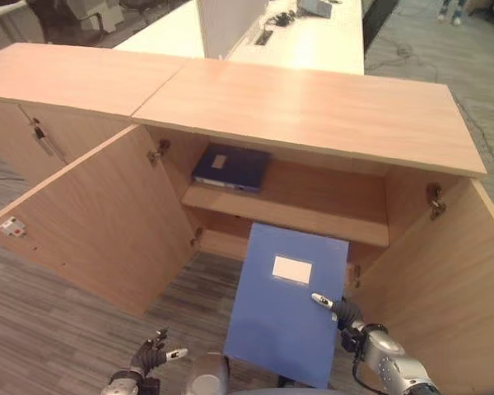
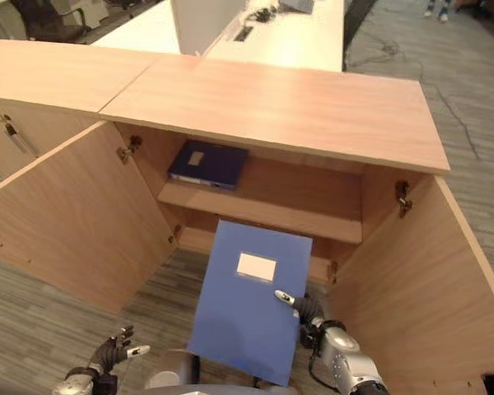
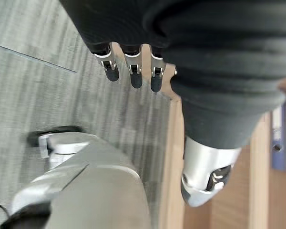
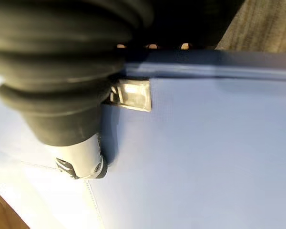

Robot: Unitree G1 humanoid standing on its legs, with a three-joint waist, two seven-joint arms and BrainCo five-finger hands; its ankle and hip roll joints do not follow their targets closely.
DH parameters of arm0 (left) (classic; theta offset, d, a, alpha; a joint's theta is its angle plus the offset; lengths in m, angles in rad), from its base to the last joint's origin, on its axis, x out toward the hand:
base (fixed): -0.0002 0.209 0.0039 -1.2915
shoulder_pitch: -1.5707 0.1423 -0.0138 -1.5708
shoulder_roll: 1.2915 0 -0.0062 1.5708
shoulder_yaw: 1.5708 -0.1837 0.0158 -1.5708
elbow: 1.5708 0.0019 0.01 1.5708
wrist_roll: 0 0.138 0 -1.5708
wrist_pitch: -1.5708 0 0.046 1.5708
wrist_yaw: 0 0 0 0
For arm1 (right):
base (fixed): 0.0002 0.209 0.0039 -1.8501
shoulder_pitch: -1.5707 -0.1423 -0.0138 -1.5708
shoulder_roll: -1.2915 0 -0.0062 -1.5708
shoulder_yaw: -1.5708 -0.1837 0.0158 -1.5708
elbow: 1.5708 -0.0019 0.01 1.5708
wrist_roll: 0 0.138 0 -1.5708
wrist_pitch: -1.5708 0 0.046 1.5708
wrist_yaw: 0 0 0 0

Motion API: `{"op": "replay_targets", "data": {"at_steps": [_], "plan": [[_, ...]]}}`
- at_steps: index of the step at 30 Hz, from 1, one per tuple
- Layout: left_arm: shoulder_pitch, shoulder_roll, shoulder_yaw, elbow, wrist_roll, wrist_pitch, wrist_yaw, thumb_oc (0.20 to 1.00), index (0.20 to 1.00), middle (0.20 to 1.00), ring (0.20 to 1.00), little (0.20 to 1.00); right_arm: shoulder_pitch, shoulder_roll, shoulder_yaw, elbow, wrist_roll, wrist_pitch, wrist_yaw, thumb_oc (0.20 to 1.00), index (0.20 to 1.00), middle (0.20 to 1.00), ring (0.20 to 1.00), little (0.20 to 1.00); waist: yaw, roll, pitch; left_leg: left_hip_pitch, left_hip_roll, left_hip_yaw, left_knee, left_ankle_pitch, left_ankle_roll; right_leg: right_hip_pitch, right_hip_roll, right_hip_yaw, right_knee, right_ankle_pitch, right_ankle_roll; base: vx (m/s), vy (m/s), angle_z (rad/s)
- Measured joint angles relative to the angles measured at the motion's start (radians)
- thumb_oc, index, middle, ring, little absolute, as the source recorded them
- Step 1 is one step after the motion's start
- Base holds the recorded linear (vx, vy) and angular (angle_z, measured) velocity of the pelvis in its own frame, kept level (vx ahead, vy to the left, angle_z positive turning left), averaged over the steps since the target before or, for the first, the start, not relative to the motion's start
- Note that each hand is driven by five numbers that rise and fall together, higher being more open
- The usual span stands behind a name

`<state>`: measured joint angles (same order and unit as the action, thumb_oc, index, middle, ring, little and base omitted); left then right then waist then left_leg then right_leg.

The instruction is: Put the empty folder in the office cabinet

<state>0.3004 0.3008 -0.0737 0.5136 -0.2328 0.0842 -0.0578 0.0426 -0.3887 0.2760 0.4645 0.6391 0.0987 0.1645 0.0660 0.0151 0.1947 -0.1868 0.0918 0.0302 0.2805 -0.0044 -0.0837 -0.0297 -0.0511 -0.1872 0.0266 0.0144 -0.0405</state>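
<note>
Pinching the blue folder (image 1: 286,300) with thumb on top, right hand (image 1: 346,314) holds it before the open cabinet (image 1: 313,107); dark binder (image 1: 230,167) occupies the upper shelf (image 1: 313,216); left hand (image 1: 152,355) hangs relaxed, open.

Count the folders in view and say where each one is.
2. A light blue folder is pinched at its edge by the right hand, in front of the open cabinet. A dark blue folder lies flat on the cabinet's shelf, at its left. Others may be hidden lower inside.
</note>
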Motion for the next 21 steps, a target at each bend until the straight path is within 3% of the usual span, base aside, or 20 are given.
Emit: {"op": "replay_targets", "data": {"at_steps": [2,4,6,7,8,9,10,11,13,14,15,16,18,21], "plan": [[-0.027,-0.02,-0.003,0.008,-0.018,0.002,0.003,1.0,1.0,1.0,1.0,1.0,-0.002,-0.003,-0.012,0.002,0.012,0.0,-0.006,0.2,0.2,0.2,0.2,0.2,-0.025,0.05,-0.004,0.014,0.012,-0.044,-0.145,0.006,-0.018,-0.012,0.022,-0.017,0.074,-0.038,-0.02,0.23,0.092,-0.07],[-0.064,-0.02,-0.003,0.023,-0.027,-0.001,0.007,1.0,1.0,1.0,1.0,1.0,-0.001,-0.004,-0.011,0.004,0.008,0.006,-0.015,0.2,0.2,0.2,0.2,0.2,-0.006,0.03,-0.001,0.027,-0.022,-0.041,-0.286,0.021,-0.036,-0.023,0.01,-0.002,0.07,-0.036,-0.026,0.18,0.058,-0.11],[-0.092,-0.018,-0.002,0.047,-0.024,0.001,0.027,1.0,1.0,1.0,1.0,1.0,0.007,-0.001,-0.003,0.002,-0.01,-0.005,-0.014,0.2,0.2,0.2,0.2,0.2,0.002,0.015,0.008,0.0,-0.034,-0.035,-0.268,0.02,-0.037,-0.014,-0.003,0.036,0.02,-0.04,-0.019,0.27,0.107,-0.44],[-0.092,-0.027,-0.002,0.055,-0.024,0.003,0.03,1.0,1.0,1.0,1.0,1.0,0.009,-0.003,-0.002,0.0,-0.019,-0.008,-0.015,0.2,0.2,0.2,0.2,0.2,0.001,0.033,-0.003,0.007,-0.033,-0.034,-0.267,0.012,-0.025,0.016,0.009,0.059,-0.048,-0.049,-0.001,0.37,0.201,-0.62],[-0.074,-0.047,-0.002,0.05,-0.023,0.001,0.033,1.0,1.0,1.0,1.0,1.0,0.012,-0.022,-0.004,-0.003,-0.031,-0.009,-0.017,0.2,0.2,0.2,0.2,0.2,0.021,0.082,-0.012,0.023,0.009,-0.041,-0.291,-0.047,-0.014,0.034,0.058,0.064,-0.048,-0.052,0.0,0.32,0.202,-0.87],[-0.054,-0.03,0.007,-0.008,-0.021,-0.005,0.039,1.0,1.0,1.0,1.0,1.0,0.004,-0.002,-0.019,0.006,-0.048,-0.005,-0.029,0.2,0.2,0.2,0.2,0.2,0.046,0.093,-0.008,0.025,0.031,-0.02,-0.295,0.016,-0.027,-0.028,0.081,0.064,0.262,-0.132,0.033,0.42,0.282,-0.65],[-0.039,-0.001,0.006,-0.024,-0.018,-0.009,0.042,1.0,1.0,1.0,1.0,1.0,0.015,0.027,-0.024,0.02,-0.056,-0.005,-0.037,0.2,0.2,0.2,0.2,0.2,0.041,0.053,-0.024,0.023,-0.004,-0.019,-0.283,0.016,-0.027,-0.007,0.057,0.068,0.314,-0.193,0.04,0.33,0.257,-0.28],[-0.03,0.029,0.007,-0.038,-0.016,-0.01,0.045,1.0,1.0,1.0,1.0,1.0,0.029,0.055,-0.014,0.023,-0.062,0.0,-0.037,0.2,0.2,0.2,0.2,0.2,0.039,-0.019,-0.044,0.023,-0.058,0.003,-0.269,0.021,-0.021,0.084,0.01,0.081,0.174,-0.257,0.023,0.29,0.241,0.32],[-0.012,0.021,0.003,-0.021,-0.016,-0.001,0.047,1.0,1.0,1.0,1.0,1.0,0.032,0.07,-0.015,0.051,-0.071,-0.001,-0.049,0.2,0.2,0.2,0.2,0.2,0.048,-0.01,-0.059,0.017,-0.055,-0.002,-0.27,0.056,0.009,0.148,0.002,0.082,0.069,-0.237,0.038,0.27,0.247,-0.11],[-0.001,0.02,0.003,-0.022,-0.016,0.0,0.046,1.0,1.0,1.0,1.0,1.0,0.035,0.065,-0.015,0.05,-0.071,-0.002,-0.049,0.2,0.2,0.2,0.2,0.2,0.051,-0.001,-0.066,0.017,-0.054,0.005,-0.272,0.068,0.002,0.157,-0.006,0.089,0.051,-0.227,0.034,0.26,0.253,-0.35],[0.001,0.02,0.003,-0.021,-0.016,0.001,0.047,1.0,1.0,1.0,1.0,1.0,0.039,0.065,-0.018,0.05,-0.071,-0.001,-0.051,0.2,0.2,0.2,0.2,0.2,0.05,0.002,-0.066,0.018,-0.063,0.018,-0.266,0.095,0.017,0.165,-0.018,0.091,0.045,-0.226,0.038,0.16,0.152,-0.23],[0.007,0.021,0.006,-0.021,-0.016,0.0,0.049,1.0,1.0,1.0,1.0,1.0,0.041,0.073,-0.014,0.056,-0.074,0.001,-0.056,0.2,0.2,0.2,0.2,0.2,0.051,0.001,-0.082,0.026,-0.091,0.043,-0.263,0.122,0.066,0.171,-0.055,0.1,0.03,-0.221,0.07,0.25,0.263,-0.25],[0.02,0.03,0.007,-0.037,-0.013,0.001,0.051,1.0,1.0,1.0,1.0,1.0,0.037,0.093,-0.007,0.054,-0.085,0.001,-0.056,0.2,0.2,0.2,0.2,0.2,0.054,-0.025,-0.094,0.04,-0.127,0.092,-0.283,0.116,0.117,0.173,-0.104,0.12,0.014,-0.189,0.108,0.28,0.329,-0.44],[-0.011,0.028,0.033,-0.052,0.01,-0.002,0.05,1.0,1.0,1.0,1.0,1.0,0.026,0.12,0.0,0.055,-0.106,0.007,-0.056,0.2,0.2,0.2,0.2,0.2,0.054,-0.033,-0.101,0.081,-0.166,0.128,-0.312,0.097,0.153,0.17,-0.148,0.12,0.028,-0.165,0.139,0.16,0.237,-0.34]]}}
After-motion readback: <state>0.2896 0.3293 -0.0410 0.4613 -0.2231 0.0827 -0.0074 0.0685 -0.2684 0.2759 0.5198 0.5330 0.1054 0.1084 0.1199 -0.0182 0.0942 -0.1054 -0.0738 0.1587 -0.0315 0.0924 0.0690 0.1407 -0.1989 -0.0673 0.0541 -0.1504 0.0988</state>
